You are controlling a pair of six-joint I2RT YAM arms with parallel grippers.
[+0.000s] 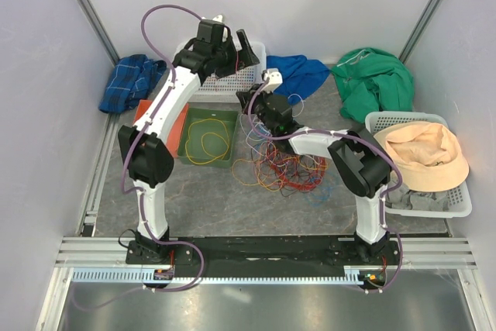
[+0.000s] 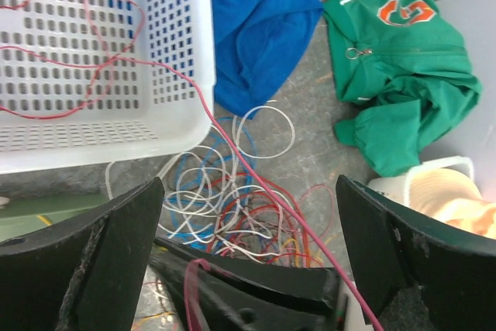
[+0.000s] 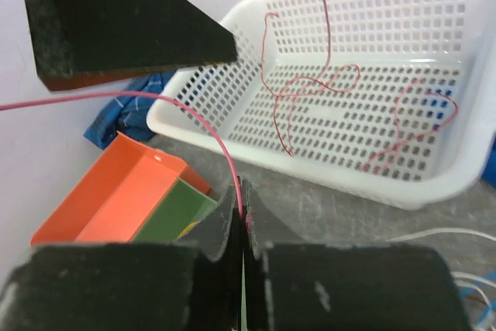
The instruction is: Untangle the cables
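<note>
Basket: the white basket (image 2: 177, 122) at the far side of the table is being used for freed wire, and loops of red are lying inside it.
Heap: the cables (image 1: 280, 167) are being seen as a knotted heap of red, orange, white, blue and purple in mid-table, just below the right arm's wrist. One yellow cable (image 1: 208, 143) is lying coiled apart in the green tray (image 1: 230, 119).
Single strand: a red cable (image 3: 232, 170) is being carried fairly straight over the basket rim towards the heap (it is judged to be one strand with the loops in the basket, though this cannot be confirmed).
Left gripper: the left gripper (image 2: 248, 184) is being held above the near corner of the basket with its fingers spread wide and the red cable running between them.
Right gripper: the right gripper (image 3: 242, 218) is being pressed closed on the red cable, which is pinched right at the fingertips.
Handling: the cables are being judged light, limp and smooth-skinned. No shape is being held once they are lifted, and neighbours are likely to be dragged along wherever loops cross.
Hold: a firm pinch across one strand only is being judged best, on a free stretch at the heap's edge or near an end. A slack pinch is likely to let the thin wire slip through.
</note>
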